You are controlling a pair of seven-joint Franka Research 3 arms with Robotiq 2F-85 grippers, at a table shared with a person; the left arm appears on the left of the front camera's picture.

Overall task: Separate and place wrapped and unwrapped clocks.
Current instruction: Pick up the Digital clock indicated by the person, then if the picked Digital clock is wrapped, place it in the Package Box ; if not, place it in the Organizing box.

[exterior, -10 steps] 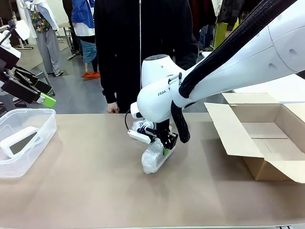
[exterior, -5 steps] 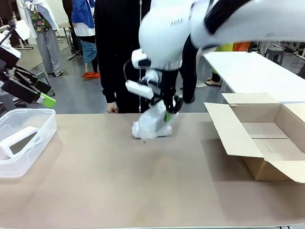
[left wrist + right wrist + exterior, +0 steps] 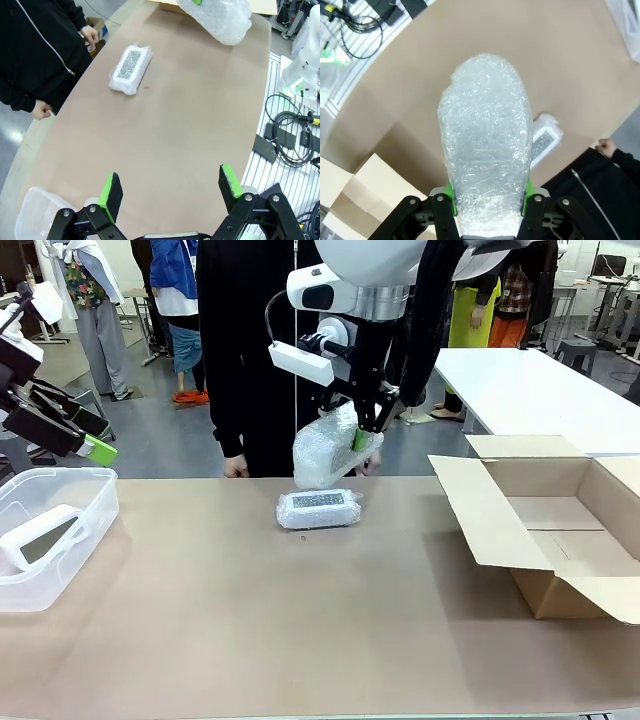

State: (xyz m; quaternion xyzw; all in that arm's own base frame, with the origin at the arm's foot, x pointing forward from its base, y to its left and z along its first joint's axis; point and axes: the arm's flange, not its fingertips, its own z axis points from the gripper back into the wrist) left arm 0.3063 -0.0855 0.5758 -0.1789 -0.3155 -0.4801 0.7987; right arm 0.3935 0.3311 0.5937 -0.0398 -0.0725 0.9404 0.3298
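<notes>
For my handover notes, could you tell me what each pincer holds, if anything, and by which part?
The right pincer holds a bubble-wrapped clock by one end; the left pincer is open and empty.

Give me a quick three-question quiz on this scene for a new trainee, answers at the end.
1. True or false: the robot's right hand holds a bubble-wrapped clock in the air above the table.
2. Multiple choice: where does the bare clock lie? A) on the table B) in the clear plastic tub C) in the right hand.
3. Fill in: the jaws of the left hand stand ___.
Key: 1 true; 2 B; 3 open.
</notes>
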